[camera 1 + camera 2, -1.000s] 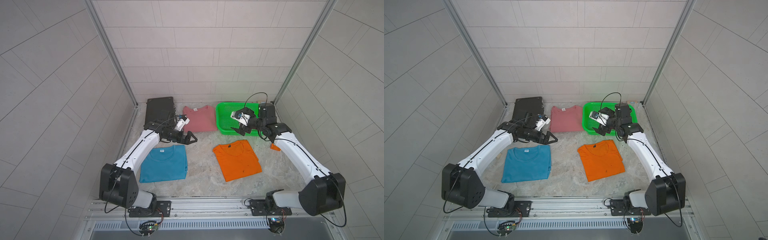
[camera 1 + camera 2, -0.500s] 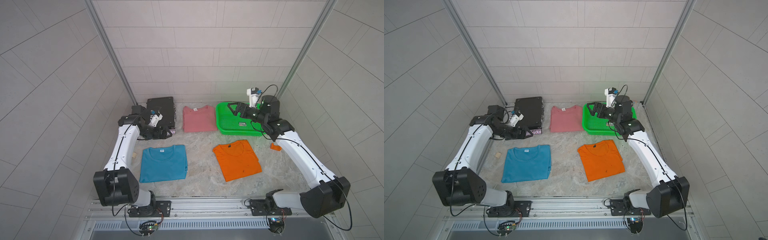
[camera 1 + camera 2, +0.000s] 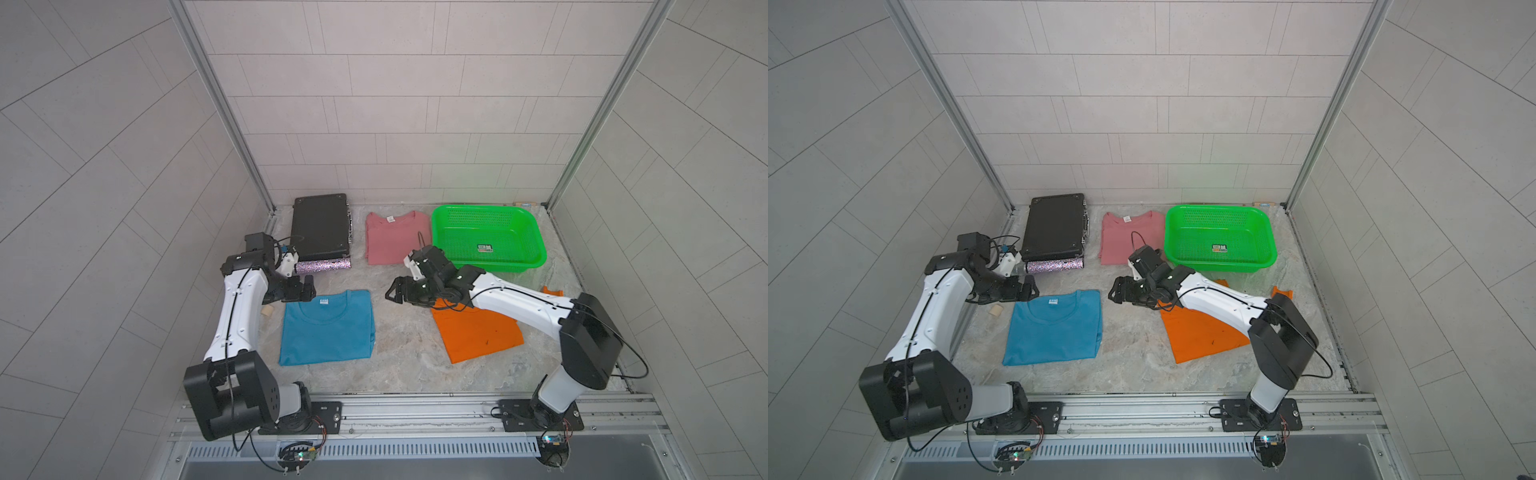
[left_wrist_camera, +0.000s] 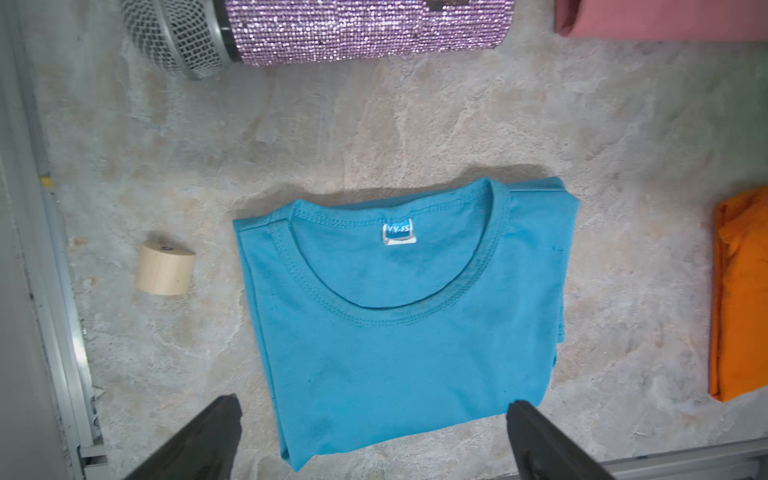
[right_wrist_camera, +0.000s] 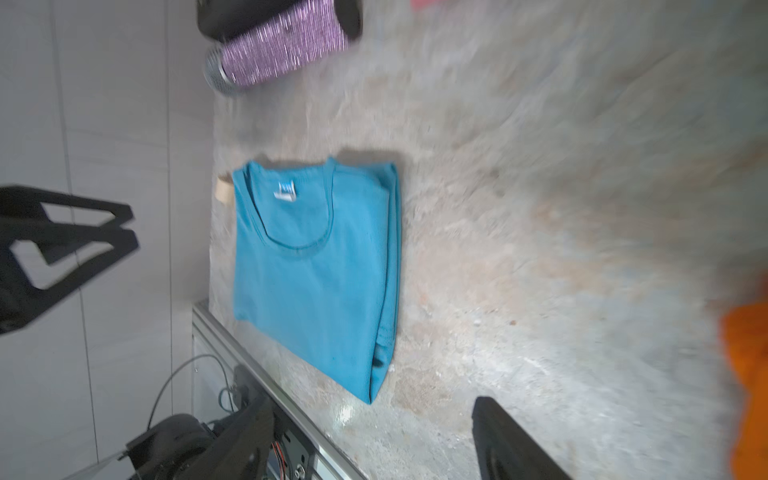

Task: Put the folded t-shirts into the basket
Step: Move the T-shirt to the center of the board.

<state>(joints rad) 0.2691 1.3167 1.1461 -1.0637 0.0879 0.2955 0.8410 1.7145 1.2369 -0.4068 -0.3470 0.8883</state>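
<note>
Green plastic basket (image 3: 498, 266) upright, open side up. All 3 shirts outside it, folded flat: pink t-shirt (image 3: 390, 245) just left of the basket, orange t-shirt (image 3: 478, 338) in front of it, teal t-shirt (image 3: 326, 328) well apart, front-left. Left gripper (image 3: 305, 291) spread wide, empty, well left of the basket. Right gripper (image 3: 395, 293) spread, empty, front-left of the basket.

Only text I can read: neck label (image 4: 399, 232) on the teal t-shirt (image 4: 407, 340), roughly "VV-FS", left wrist view. Sticker (image 3: 484, 248) in the green basket (image 3: 498, 262) and white tag (image 3: 390, 218) on the pink t-shirt (image 3: 390, 245) are too small to read.
</note>
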